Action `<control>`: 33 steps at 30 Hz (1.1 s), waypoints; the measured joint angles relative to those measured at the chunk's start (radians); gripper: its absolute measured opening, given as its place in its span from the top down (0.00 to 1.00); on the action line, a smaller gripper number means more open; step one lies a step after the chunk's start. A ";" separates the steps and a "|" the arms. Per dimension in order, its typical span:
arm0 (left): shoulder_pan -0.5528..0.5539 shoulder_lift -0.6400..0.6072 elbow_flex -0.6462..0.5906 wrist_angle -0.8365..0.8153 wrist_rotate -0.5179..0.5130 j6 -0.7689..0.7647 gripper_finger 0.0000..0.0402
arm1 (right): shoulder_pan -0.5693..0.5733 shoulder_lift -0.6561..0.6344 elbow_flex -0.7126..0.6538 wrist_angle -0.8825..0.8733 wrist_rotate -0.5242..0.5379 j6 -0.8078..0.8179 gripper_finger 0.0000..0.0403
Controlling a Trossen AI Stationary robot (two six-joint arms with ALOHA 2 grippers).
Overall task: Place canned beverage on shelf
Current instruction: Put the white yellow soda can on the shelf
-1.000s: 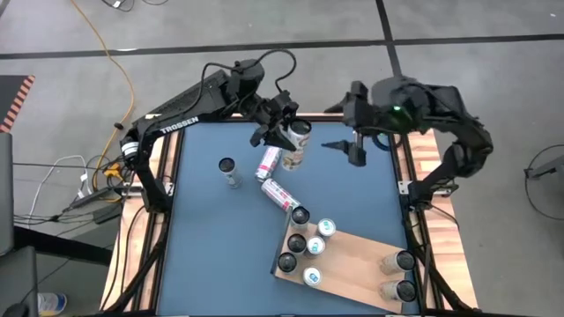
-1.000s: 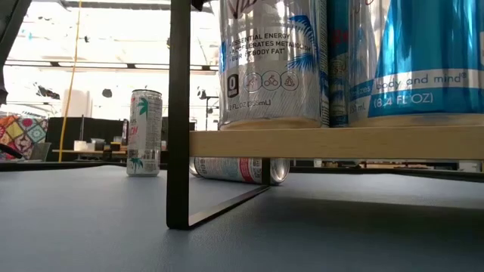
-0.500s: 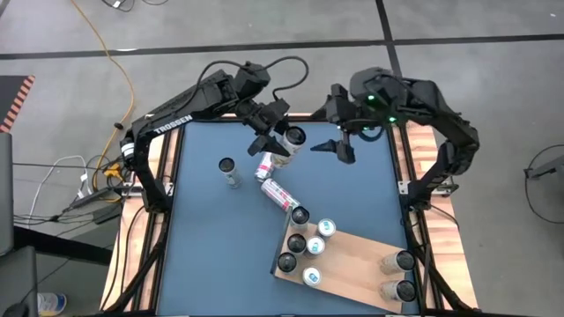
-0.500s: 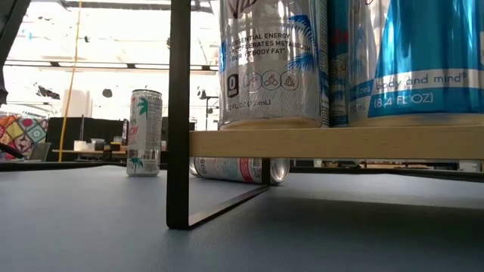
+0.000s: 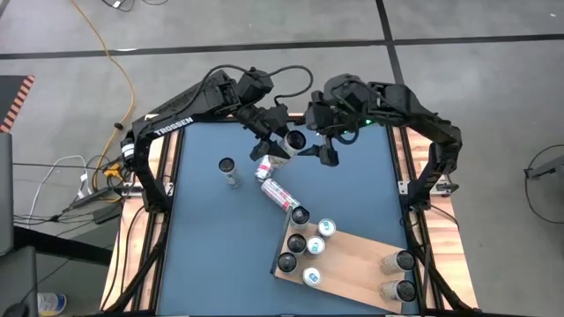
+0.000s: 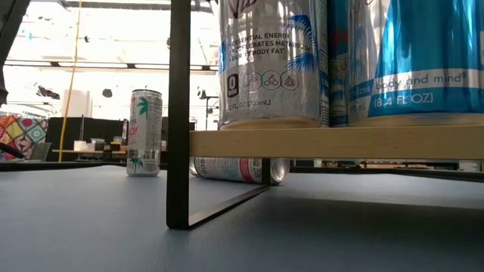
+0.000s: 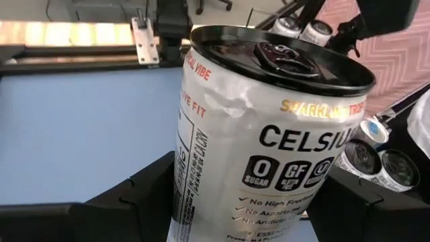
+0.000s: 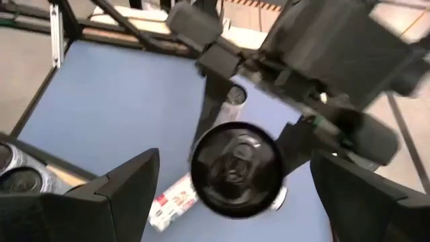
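A white canned beverage with a black top (image 7: 269, 134) hangs above the far middle of the table (image 5: 293, 141), and my left gripper (image 5: 284, 145) is shut on it. My right gripper (image 5: 319, 151) stands open just to its right. In the right wrist view its fingers flank the can's black top (image 8: 235, 168) without touching it. The shelf (image 5: 352, 255), a light wooden board, lies at the near right and carries several upright cans (image 5: 304, 246). In the low view the shelf (image 6: 340, 142) stands on a dark frame. My left gripper pinches the can's side walls (image 7: 188, 202) between its two fingers (image 7: 134, 202), on the lower half of the body. The fingers come from the table's far left, slanting down. The can is lifted clear and tilted, its top toward my right gripper.
One can stands upright on the blue-grey tabletop at the left (image 5: 228, 170) (image 6: 144, 132). Two cans lie on their sides mid-table (image 5: 267, 165) (image 5: 280, 195), one close to the shelf's corner (image 6: 234, 169). Two more cans stand at the shelf's right end (image 5: 398, 273).
My right gripper has gone toward the table's left and down, up to the held can, and has stayed open. My left gripper has turned at the wrist, and the can has tipped, so that its top now faces my right gripper.
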 joint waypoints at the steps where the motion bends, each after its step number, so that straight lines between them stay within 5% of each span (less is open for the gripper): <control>1: -0.001 0.000 0.000 0.005 -0.001 0.000 0.37 | -0.001 -0.001 0.001 0.007 -0.001 0.000 0.09; 13: -0.014 0.000 0.000 0.005 -0.047 0.002 0.37 | 0.002 0.015 0.003 -0.012 -0.099 0.008 0.09; 33: -0.040 0.002 -0.002 -0.048 -0.132 0.028 0.37 | 0.016 0.045 0.012 -0.039 0.078 -0.089 0.15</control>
